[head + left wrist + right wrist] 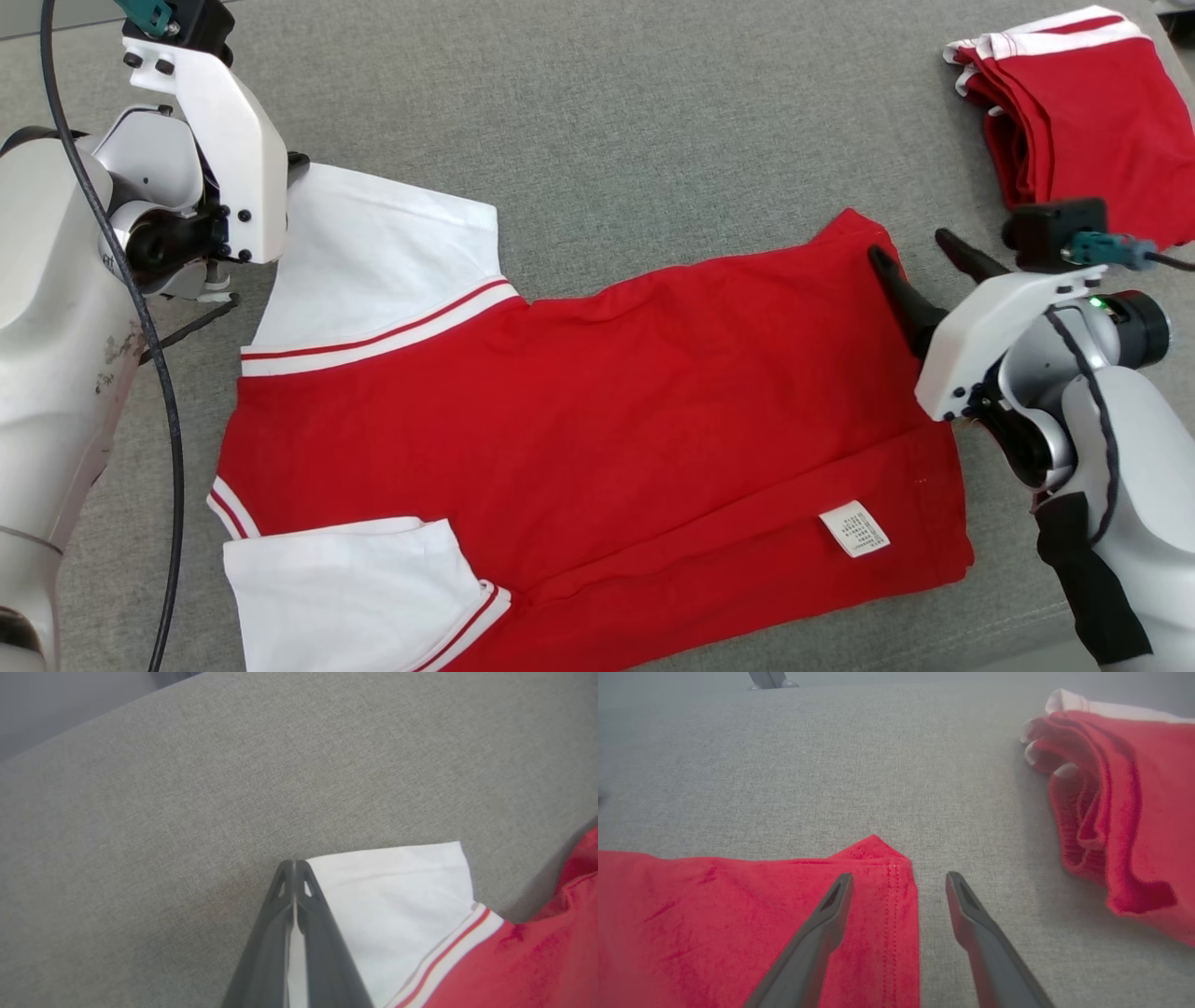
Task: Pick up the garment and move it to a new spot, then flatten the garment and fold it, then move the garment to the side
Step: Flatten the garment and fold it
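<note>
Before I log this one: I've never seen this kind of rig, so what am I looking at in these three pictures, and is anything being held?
This is a two-armed robot folding laundry on a grey fabric-covered surface. The wide picture comes from a camera on its head, looking down; the other two come from cameras on each wrist, looking along that arm's two dark fingers.

Spread out in front is a red short-sleeved shirt with white sleeves and red-striped trim, a white label showing near its hem. At the far right lies a folded pile of similar red and white garments.

The left gripper is shut on the white sleeve; white cloth shows between its closed fingers. The right gripper is open, one finger over the shirt's red corner, the other over bare surface, holding nothing.
</note>
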Controlling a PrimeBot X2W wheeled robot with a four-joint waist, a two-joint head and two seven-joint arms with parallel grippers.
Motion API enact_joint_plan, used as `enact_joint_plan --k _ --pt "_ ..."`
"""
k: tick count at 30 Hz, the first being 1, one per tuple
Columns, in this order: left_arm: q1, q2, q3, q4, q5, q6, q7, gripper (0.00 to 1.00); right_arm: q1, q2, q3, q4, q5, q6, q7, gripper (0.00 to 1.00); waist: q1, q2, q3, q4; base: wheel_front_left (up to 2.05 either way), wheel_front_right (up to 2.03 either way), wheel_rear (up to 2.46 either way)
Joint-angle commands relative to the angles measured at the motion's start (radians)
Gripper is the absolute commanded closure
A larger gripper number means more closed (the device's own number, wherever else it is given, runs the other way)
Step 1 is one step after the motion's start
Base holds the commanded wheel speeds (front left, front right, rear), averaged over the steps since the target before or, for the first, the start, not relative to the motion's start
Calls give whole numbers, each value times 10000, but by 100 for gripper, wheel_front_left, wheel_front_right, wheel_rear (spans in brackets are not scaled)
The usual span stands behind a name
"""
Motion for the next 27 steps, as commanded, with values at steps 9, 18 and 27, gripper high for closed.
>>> enact_joint_plan --k 9,18,27 --pt "151 41 -455 -169 -352 -5 -105 100 -1117 287 192 1395 -880 -4 1182 0 -1 0 -147 238 0 0 0" --pt "-33 135 -834 -281 -482 -5 -115 100 -1722 521 -215 2027 -1658 -4 1817 0 -1 0 -128 384 0 0 0" --pt "-360 258 -1186 -399 -470 -5 -307 100 -2068 641 -193 2473 -1536 -4 2371 100 -1 0 31 444 0 0 0"
